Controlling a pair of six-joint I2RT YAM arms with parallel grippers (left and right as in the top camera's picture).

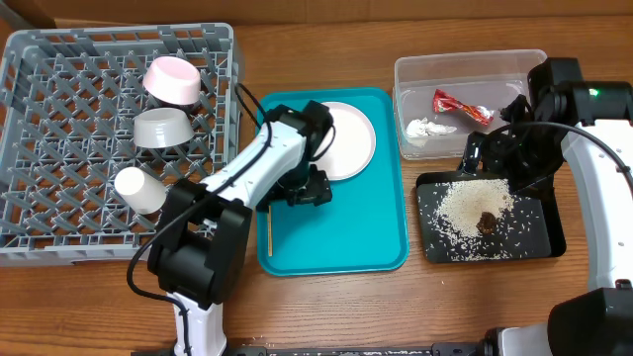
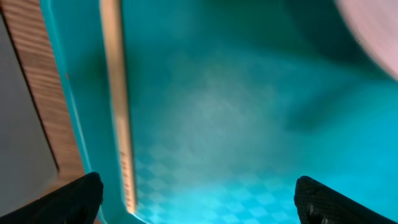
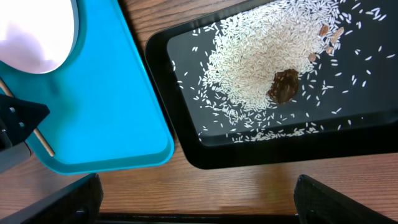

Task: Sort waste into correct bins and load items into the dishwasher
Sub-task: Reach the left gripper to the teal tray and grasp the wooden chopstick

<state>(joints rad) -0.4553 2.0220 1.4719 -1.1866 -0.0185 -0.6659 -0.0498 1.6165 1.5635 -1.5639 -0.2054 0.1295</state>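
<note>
The round white plate (image 1: 348, 138) lies at the back of the teal tray (image 1: 341, 232). My left gripper (image 1: 311, 189) hovers low over that tray beside the plate, open and empty. In the left wrist view its gripper (image 2: 199, 205) frames teal and a thin wooden stick, with the plate's edge (image 2: 373, 31) at the top right. The grey dish rack (image 1: 59, 138) holds the pink bowl (image 1: 173, 79), grey bowl (image 1: 163, 129) and white cup (image 1: 140, 190). The clear tub (image 1: 514, 69) holds the red wrapper (image 1: 460, 106) and tissue (image 1: 427, 129). Rice (image 3: 261, 62) and a brown lump (image 3: 285, 86) lie on the black tray (image 1: 539, 242). My right gripper (image 1: 492, 158) is above it, open and empty.
A thin wooden stick (image 2: 118, 112) lies along the teal tray's left edge (image 1: 267, 232). In the right wrist view, bare wooden table (image 3: 205, 186) shows between my open gripper (image 3: 199, 208) and the black tray's rim (image 3: 186, 146), with the teal tray's corner (image 3: 124, 143) to the left.
</note>
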